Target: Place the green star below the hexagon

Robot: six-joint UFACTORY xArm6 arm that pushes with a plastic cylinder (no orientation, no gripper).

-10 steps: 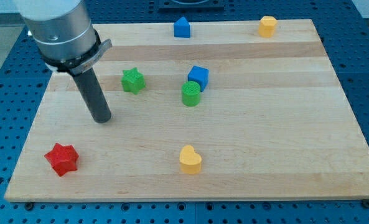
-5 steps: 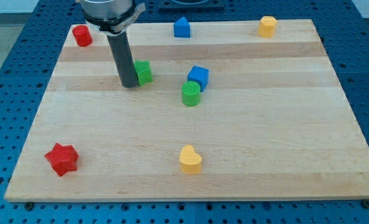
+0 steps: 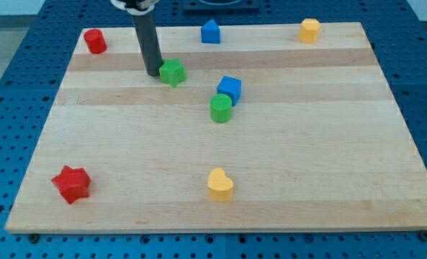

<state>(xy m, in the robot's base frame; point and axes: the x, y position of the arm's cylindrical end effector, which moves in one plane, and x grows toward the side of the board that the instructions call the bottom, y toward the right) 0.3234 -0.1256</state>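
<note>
The green star (image 3: 172,72) lies in the upper left-middle of the wooden board (image 3: 328,158). My tip (image 3: 153,74) stands right against the star's left side, with the dark rod rising out of the view's top. A yellow block that looks hexagonal (image 3: 309,30) sits near the board's top right corner, far to the right of the star. A small red block (image 3: 94,40) of unclear shape sits at the top left corner.
A blue house-shaped block (image 3: 211,32) is at the top edge. A blue cube (image 3: 230,88) touches a green cylinder (image 3: 221,108) right of and below the star. A red star (image 3: 71,183) and a yellow heart (image 3: 219,184) lie near the bottom edge.
My tip has moved up and to the right from the board's left side. It met the green star and pushed it up and to the right. The other blocks have not moved.
</note>
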